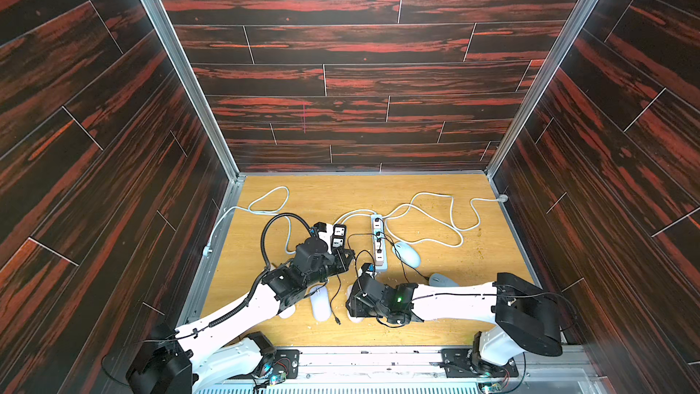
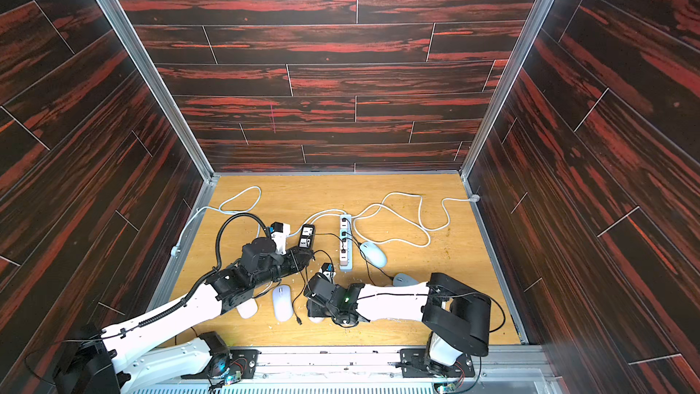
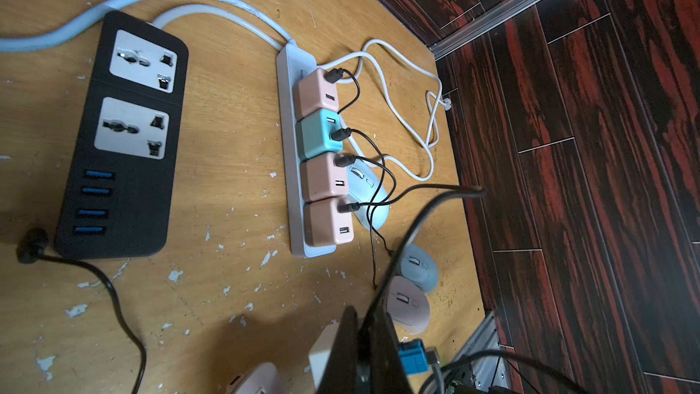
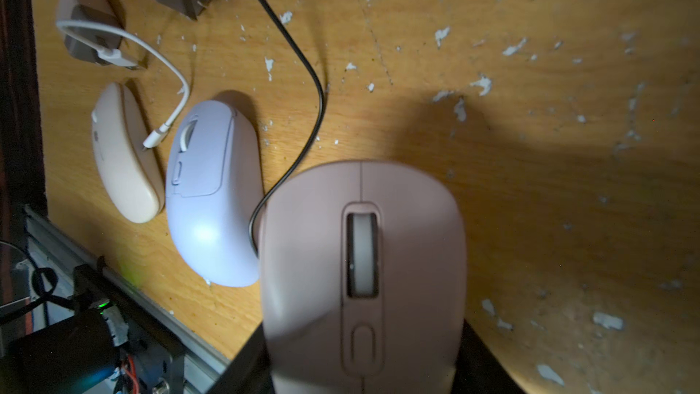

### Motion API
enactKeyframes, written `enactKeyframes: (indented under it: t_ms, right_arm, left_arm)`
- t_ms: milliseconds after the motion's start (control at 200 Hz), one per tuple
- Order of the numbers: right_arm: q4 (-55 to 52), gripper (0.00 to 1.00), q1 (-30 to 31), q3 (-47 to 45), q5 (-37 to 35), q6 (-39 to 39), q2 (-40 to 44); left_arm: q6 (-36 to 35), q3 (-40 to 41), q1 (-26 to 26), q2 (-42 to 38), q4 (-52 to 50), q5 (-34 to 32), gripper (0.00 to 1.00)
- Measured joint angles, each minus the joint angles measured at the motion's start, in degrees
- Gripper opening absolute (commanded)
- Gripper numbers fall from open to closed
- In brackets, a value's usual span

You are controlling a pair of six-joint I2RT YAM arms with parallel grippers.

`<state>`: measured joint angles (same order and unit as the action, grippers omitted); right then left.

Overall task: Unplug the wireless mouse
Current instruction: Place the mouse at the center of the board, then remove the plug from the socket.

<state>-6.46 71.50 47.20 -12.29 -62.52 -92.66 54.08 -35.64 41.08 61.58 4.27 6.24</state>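
**A:** Where's the mouse hanging out right now?

**B:** The pale pink wireless mouse [image 4: 361, 221] with the grey scroll wheel is sitting in the right pincer [image 4: 363, 335], up at the front of the scuffed wooden tabletop [image 1: 333, 191]. The dark fingers are pressing on both of its flanks. A rounded lavender plastic mouse [image 4: 212, 198] is lying just beside it, and a flat beige mouse [image 4: 121, 161] is lying on that one's other side.

**A:** And the other arm?

**B:** The left pincer [image 3: 361, 335] is clamping shut on a thin black cable [image 4: 321, 102]. In the left wrist view the cable is running straight into the closed fingers. Another black cable is curling across the wood and ending between the lavender mouse and the pink one. The small plug end [image 1: 338, 322] looks like it's lying loose there rather than sitting in the mouse, but it's tiny in both top views, so don't quote me.

**A:** What about the power side?

**B:** A long white power strip [image 3: 288, 153] is lying further back, around the middle of the tabletop. It's carrying three pink cube chargers [image 3: 322, 180] and a teal one [image 3: 314, 134], each with a black lead going in. A black power strip with blue USB ports [image 3: 113, 198] is lying beside it on the left arm's side, not touching it.
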Motion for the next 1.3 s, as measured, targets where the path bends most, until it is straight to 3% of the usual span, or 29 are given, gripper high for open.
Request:
enactKeyframes:
  t_ms: [225, 541, 742, 1082, 1303]
  right_arm:
    - [0.0, 0.65, -0.2, 0.0, 0.8, 0.0, -0.3]
    - [-0.1, 0.67, -0.2, -0.4, 0.3, 0.2, 0.9]
    - [-0.9, 0.66, -0.1, -5.4, -3.6, 0.7, 9.4]
    - [-9.2, 0.7, -0.8, -9.0, -15.7, 14.3, 25.3]
    - [-12.8, 0.64, -9.3, -9.0, -12.9, 21.4, 29.6]
  left_arm:
    - [0.4, 0.2, -0.3, -0.1, 0.0, 0.4, 0.0]
    - [0.9, 0.8, -0.4, 0.2, 0.1, 0.5, 0.0]
    - [0.3, 1.0, -0.4, 0.3, -1.5, 0.6, 0.0]
    - [-3.2, -0.4, -0.5, 2.9, -8.6, 0.9, 0.0]
    - [-5.8, -1.1, -0.5, 3.1, -11.4, 1.3, 0.0]
